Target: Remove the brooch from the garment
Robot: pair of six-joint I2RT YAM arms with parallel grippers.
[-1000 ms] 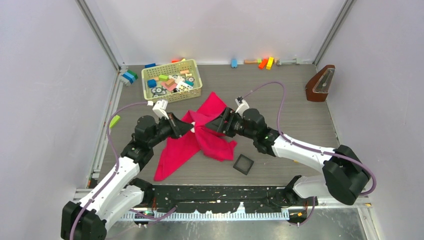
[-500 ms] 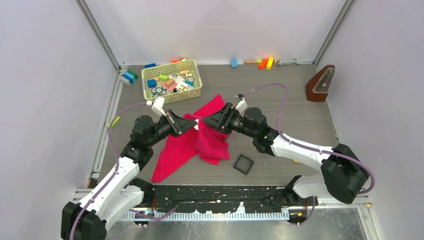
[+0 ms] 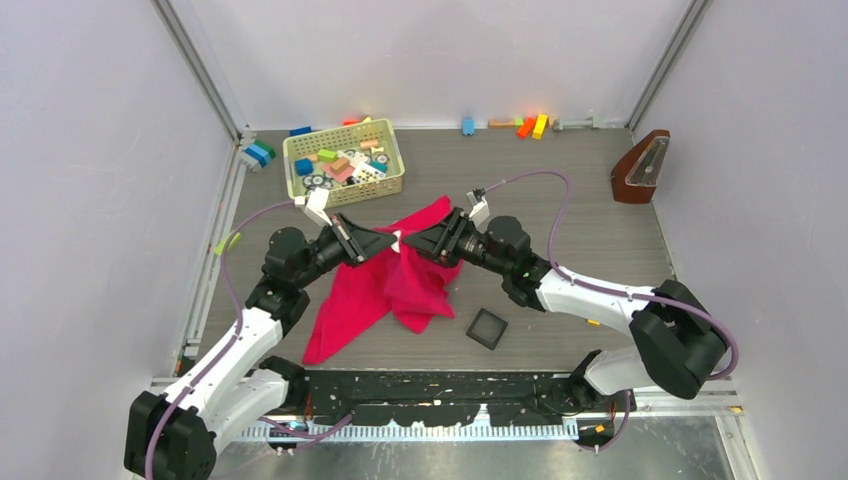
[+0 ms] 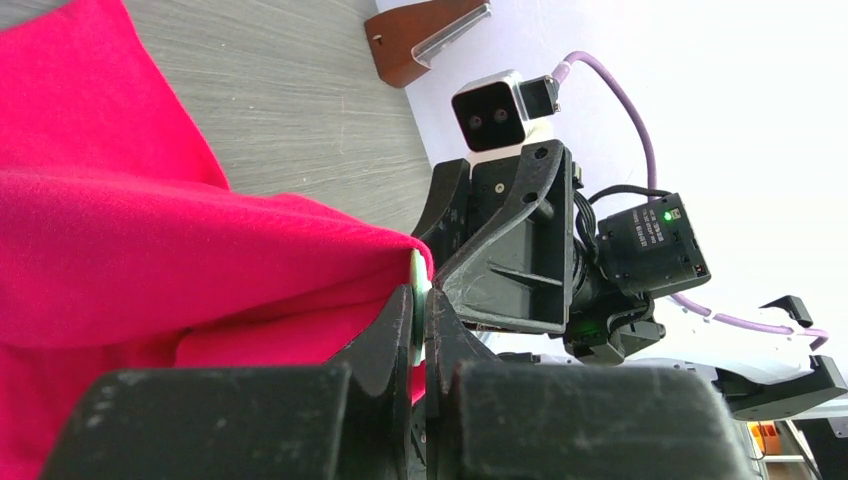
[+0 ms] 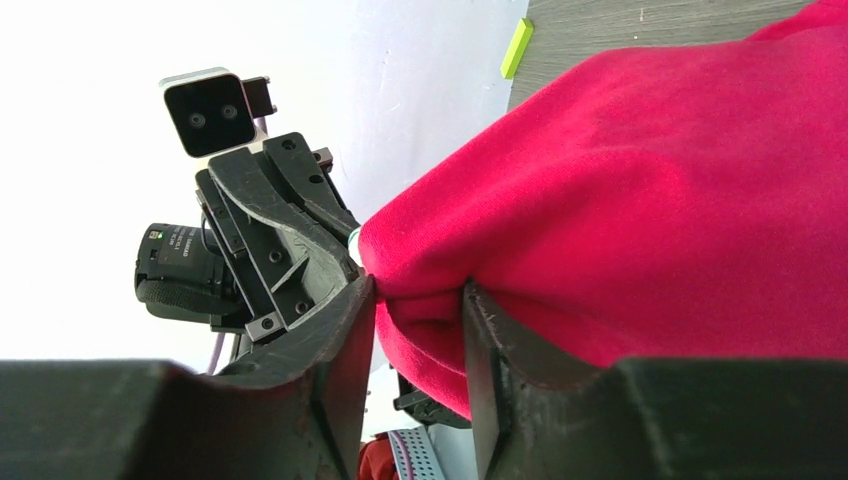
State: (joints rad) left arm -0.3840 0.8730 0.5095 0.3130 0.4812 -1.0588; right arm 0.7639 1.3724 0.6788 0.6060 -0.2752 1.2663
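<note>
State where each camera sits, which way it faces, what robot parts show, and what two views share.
Top external: above, behind the bases, looking down at the table; both arms, left pincer and right pincer meeting at the garment.
Left wrist: looks along its fingers, shut on the brooch, toward the right pincer.
Right wrist: looks along its fingers, garment fold between, toward the left pincer.
Shared: each wrist view shows the opposite pincer and garment.

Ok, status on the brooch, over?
Left end effector shut on the brooch. Right end effector closing on a garment fold, opposite. Brooch at the cloth's edge; release not confirmed. Black tray lies apart, near side.
</note>
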